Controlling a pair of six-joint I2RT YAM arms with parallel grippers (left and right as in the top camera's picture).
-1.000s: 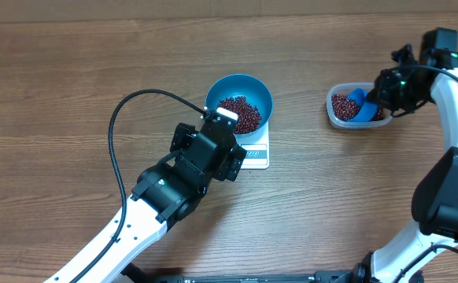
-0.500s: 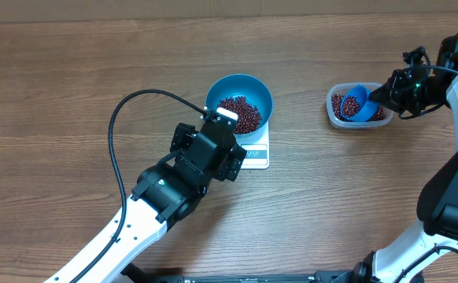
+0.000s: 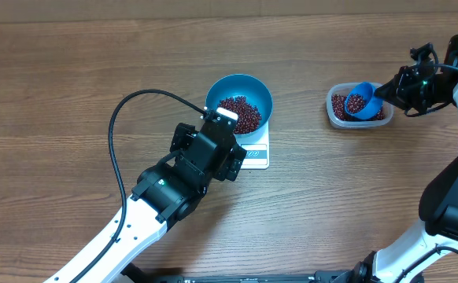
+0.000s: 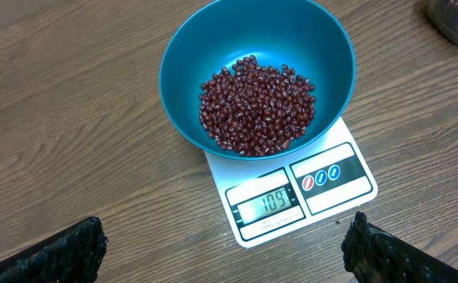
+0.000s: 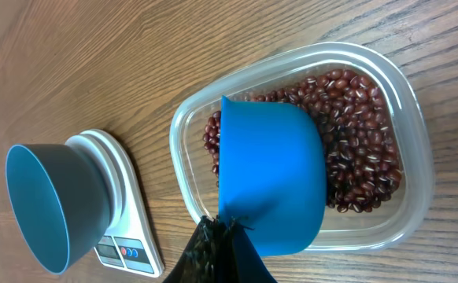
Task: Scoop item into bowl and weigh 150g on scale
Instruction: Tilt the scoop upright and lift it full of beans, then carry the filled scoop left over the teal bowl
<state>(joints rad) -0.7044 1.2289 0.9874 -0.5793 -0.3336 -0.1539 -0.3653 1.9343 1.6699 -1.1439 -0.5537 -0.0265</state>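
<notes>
Wood table (image 3: 72,71) w/ scale (image 3: 254,156) & clear tub (image 3: 336,120), well apart

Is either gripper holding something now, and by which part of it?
The right gripper holds the blue scoop by its handle, over the tub of beans. The left gripper is open and holds nothing.

The scale (image 4: 335,192) carries one readable figure: its display (image 4: 272,204), at 7 o'clock on the front panel, shows 109. The small print (image 4: 275,223) directly under the display is too fine to read. The round buttons (image 4: 321,177), at 2 o'clock from the display, bear slanted marks only, no legible letters.
</notes>
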